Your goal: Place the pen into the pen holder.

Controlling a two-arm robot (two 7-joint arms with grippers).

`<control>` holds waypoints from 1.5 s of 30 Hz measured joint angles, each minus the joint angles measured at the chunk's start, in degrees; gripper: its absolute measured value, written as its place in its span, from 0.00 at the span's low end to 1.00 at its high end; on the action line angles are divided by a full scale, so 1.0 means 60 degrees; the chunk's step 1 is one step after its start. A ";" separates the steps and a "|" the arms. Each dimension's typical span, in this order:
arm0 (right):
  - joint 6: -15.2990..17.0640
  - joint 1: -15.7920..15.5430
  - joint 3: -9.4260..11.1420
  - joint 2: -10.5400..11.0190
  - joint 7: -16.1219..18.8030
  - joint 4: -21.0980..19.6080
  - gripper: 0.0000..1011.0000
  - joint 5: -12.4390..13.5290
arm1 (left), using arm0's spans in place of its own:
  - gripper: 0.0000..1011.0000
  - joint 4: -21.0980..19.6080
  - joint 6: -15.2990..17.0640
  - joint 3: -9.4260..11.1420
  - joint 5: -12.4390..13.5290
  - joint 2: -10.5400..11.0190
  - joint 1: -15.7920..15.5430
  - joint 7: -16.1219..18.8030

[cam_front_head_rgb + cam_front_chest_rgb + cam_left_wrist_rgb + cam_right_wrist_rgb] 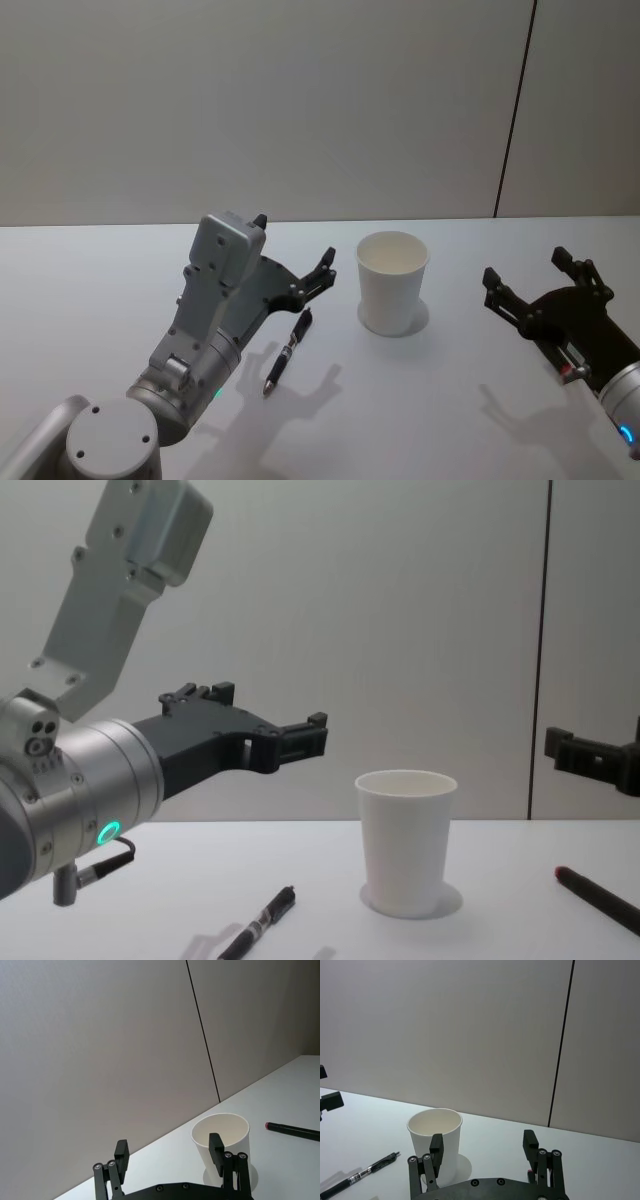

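White cup (392,285) upright on the table (80,300), black pen (287,353) lying flat just left of it, not touching.
Left gripper (168,1150) hovers above the pen's far end, fingers spread wide and holding nothing, clear of pen and cup. Right gripper (528,268) hangs right of the cup, well apart from it, likewise wide open and empty. The pen's tip points toward the robot. A red-tipped pen (598,894) lies on the table near the right gripper.
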 joint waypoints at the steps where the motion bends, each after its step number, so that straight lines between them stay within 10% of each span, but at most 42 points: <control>1: 0.0000 0.0000 0.0000 0.0000 0.0000 0.0000 0.99 0.0000 | 0.99 0.0000 0.0000 0.0000 0.0000 0.0000 0.0000 0.0000; 30: 0.0584 -0.0990 0.0504 0.0652 -0.0955 -0.0638 0.99 0.0579 | 0.99 0.0000 0.0000 0.0000 0.0000 0.0000 -0.0001 0.0000; 45: 0.2023 -0.0713 0.0919 0.0925 -0.1804 -0.0800 0.99 0.0514 | 0.99 0.0000 0.0000 0.0000 0.0000 0.0000 0.0000 0.0000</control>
